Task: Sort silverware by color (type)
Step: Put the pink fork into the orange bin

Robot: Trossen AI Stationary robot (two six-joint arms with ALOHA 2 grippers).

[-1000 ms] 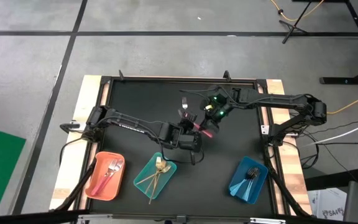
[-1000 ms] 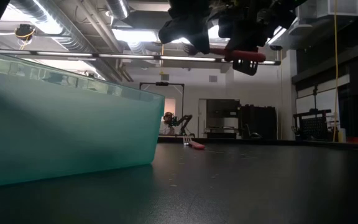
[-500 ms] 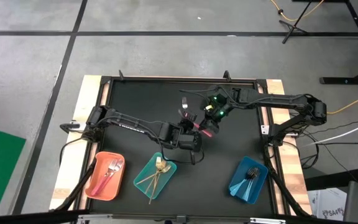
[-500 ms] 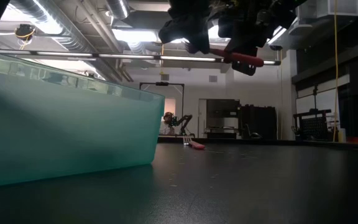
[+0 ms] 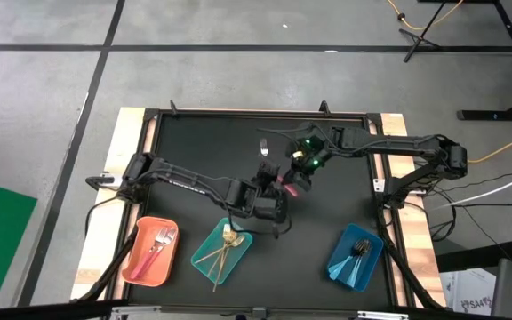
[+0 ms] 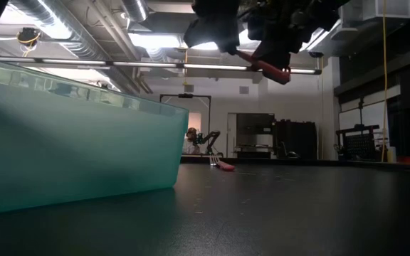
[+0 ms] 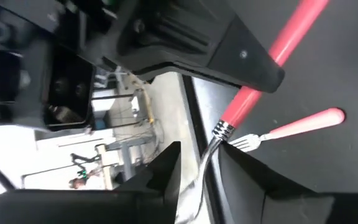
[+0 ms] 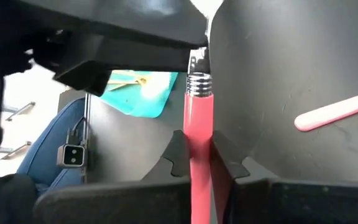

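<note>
A black table top (image 5: 327, 204) framed in pale wood is seen from above on a grey floor. Mid-table, the right gripper (image 8: 197, 152) is clamped on a pink-handled utensil (image 8: 199, 124), held aloft; the left gripper (image 7: 201, 180) is spread apart around its silver neck. A pink-handled fork (image 7: 291, 129) lies on the table below. A teal tray (image 6: 70, 135) fills the low view's left, with a lit room behind.

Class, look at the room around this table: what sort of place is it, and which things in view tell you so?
Probably a robotics lab or workshop: exposed ceiling ducts, a bare concrete floor with a stand and loose cables, and equipment racks along the far wall.
</note>
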